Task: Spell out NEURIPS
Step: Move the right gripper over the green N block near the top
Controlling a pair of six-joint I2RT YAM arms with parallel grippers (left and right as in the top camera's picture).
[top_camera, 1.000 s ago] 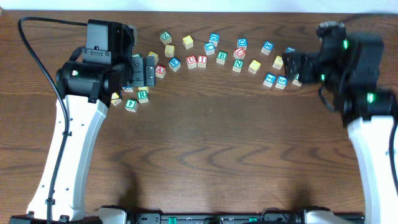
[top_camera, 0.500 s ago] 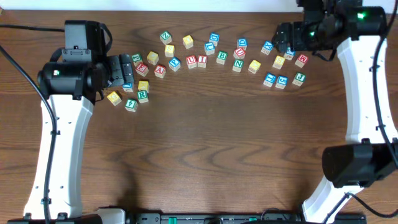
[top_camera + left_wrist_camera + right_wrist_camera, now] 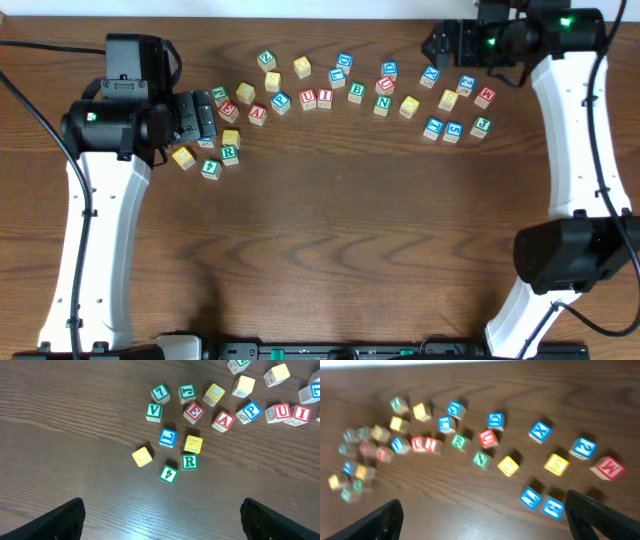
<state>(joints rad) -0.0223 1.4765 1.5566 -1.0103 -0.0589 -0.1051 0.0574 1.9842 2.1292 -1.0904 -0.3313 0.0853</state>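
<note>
Wooden letter cubes lie scattered across the far half of the table. Red U (image 3: 308, 97) and red I (image 3: 324, 97) sit side by side, with blue P (image 3: 280, 101) and red E (image 3: 228, 110) to their left. Green N (image 3: 382, 103) is further right, and green R (image 3: 229, 153) lies nearer the front. In the left wrist view R (image 3: 189, 461), E (image 3: 194, 410) and P (image 3: 249, 411) show clearly. My left gripper (image 3: 205, 115) (image 3: 161, 510) hangs open above the left cluster, holding nothing. High by the far edge my right gripper (image 3: 435, 42) (image 3: 482, 505) is open and empty.
Other cubes lie among them: red A (image 3: 258, 113), green V (image 3: 154, 411), green B (image 3: 357, 91), blue X (image 3: 540, 431), red M (image 3: 608, 467), and two blue cubes (image 3: 443, 129) at the right. The near half of the table (image 3: 330, 250) is bare wood.
The right arm moved away from the right-hand cubes and swung to the table's far edge. The left arm drew back a little to the left, then held still.
</note>
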